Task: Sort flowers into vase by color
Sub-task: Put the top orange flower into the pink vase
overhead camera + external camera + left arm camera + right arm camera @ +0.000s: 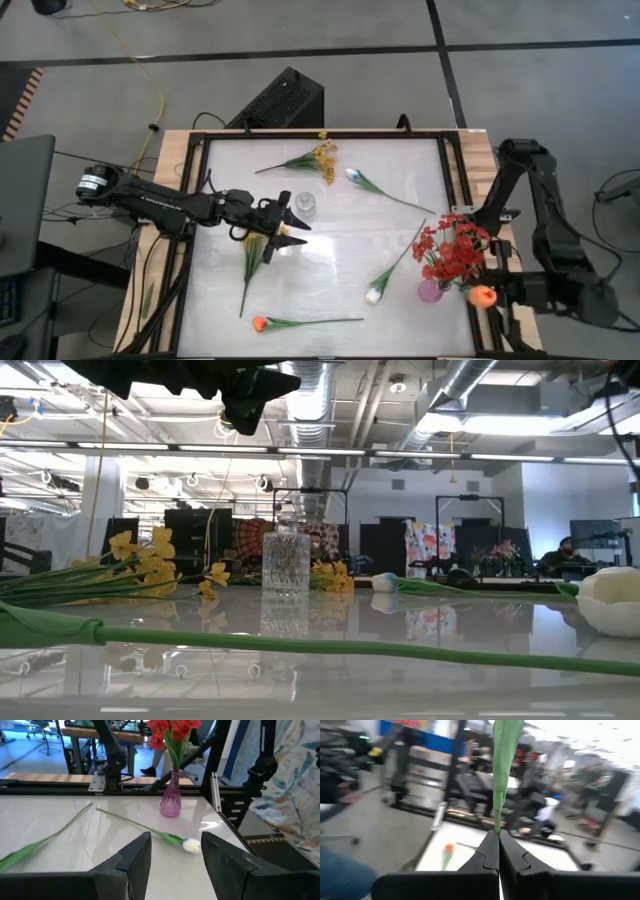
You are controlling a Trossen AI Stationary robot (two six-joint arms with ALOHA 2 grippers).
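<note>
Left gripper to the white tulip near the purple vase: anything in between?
Nothing visible. The open left gripper looks across bare white tabletop straight at the white tulip bud, with the purple glass vase of red flowers standing beyond it.

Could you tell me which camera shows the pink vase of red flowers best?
The left wrist view: the pink vase stands whole and unblocked. The high view shows it from above, its body beside the blossoms. The low and right wrist views miss it.

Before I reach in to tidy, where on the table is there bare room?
Free: the centre, between the clear vase and the white tulip; also the far right corner, beyond the other white tulip. Crowded: around the left gripper and the pink vase of red flowers.
</note>
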